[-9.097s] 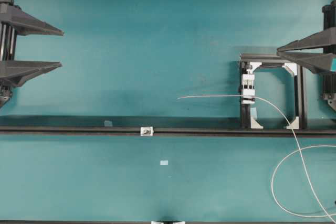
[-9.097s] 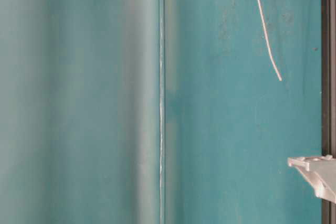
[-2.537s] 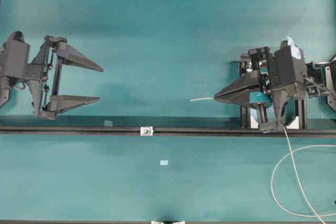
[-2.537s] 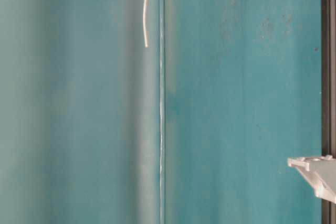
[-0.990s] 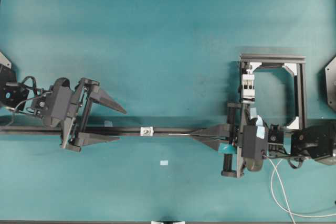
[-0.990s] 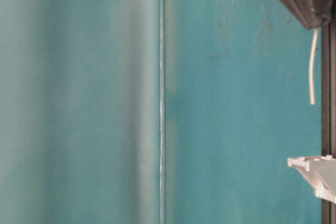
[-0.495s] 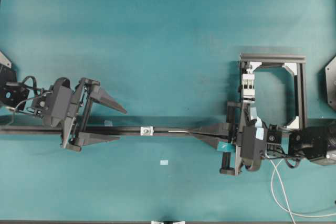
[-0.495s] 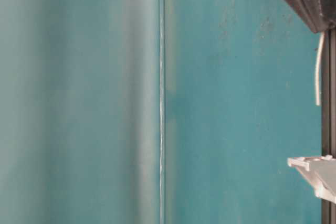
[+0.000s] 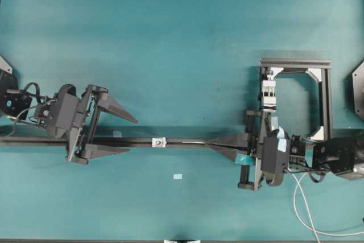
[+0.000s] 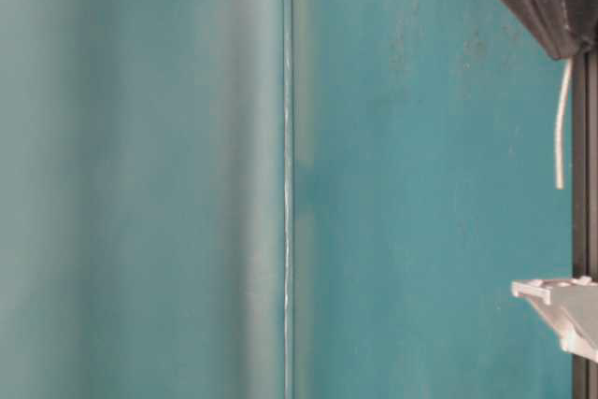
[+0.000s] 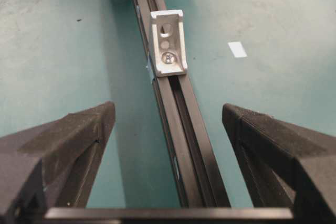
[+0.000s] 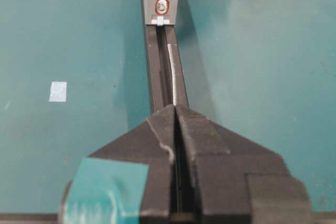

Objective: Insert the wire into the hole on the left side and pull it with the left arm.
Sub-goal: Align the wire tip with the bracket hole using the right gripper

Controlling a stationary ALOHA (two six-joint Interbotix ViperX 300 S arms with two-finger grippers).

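**Wire tip lined up short of the bracket hole**

Teal table top (image 9: 182,38), with a black rail (image 9: 187,141) running across it. Right gripper (image 12: 175,109) is pinched tight on the wire (image 12: 174,74); the stiff tip juts forward from its fingertips, low along the rail groove, bowed slightly. Slack trails off behind in a loop (image 9: 304,203).

The hole (image 12: 161,7) sits in a small silver bracket (image 9: 158,141) on the rail, straight ahead of the tip, a gap remaining between them. Tip not yet in.

Step in hand, by my reading: feeding the tip through. To do it well, advance along the rail line slowly, lift the tip to hole height, and correct the bow so it does not strike the bracket face.

Left gripper (image 11: 168,129) waits on the far side of the bracket, fingers wide apart astride the rail, holding nothing, near enough to catch the tip once it emerges.
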